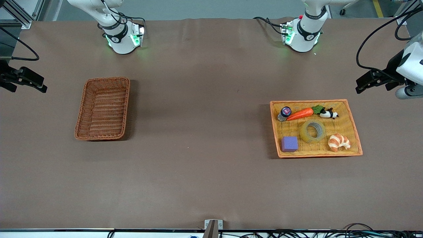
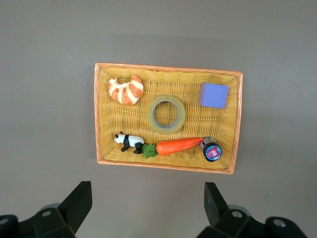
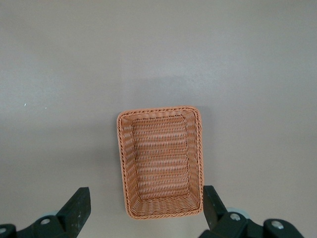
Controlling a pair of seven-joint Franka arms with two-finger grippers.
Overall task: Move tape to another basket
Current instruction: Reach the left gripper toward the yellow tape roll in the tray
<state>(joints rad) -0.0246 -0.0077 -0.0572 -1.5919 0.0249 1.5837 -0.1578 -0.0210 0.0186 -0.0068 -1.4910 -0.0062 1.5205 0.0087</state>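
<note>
The tape (image 1: 312, 131), a yellowish translucent ring with a grey core, lies flat in the middle of the orange-yellow woven tray (image 1: 350, 127); it also shows in the left wrist view (image 2: 166, 114). The reddish-brown wicker basket (image 1: 103, 109) stands empty toward the right arm's end of the table and shows in the right wrist view (image 3: 161, 163). My left gripper (image 1: 366, 82) hangs open and empty high over the table beside the tray (image 2: 147, 208). My right gripper (image 1: 36, 84) hangs open and empty high over the basket's end of the table (image 3: 146, 210).
The tray also holds a croissant (image 1: 338, 142), a purple cube (image 1: 289, 144), a carrot (image 1: 300, 113), a small panda figure (image 1: 328, 114) and a small bottle (image 1: 284, 113). Brown table surface lies between tray and basket.
</note>
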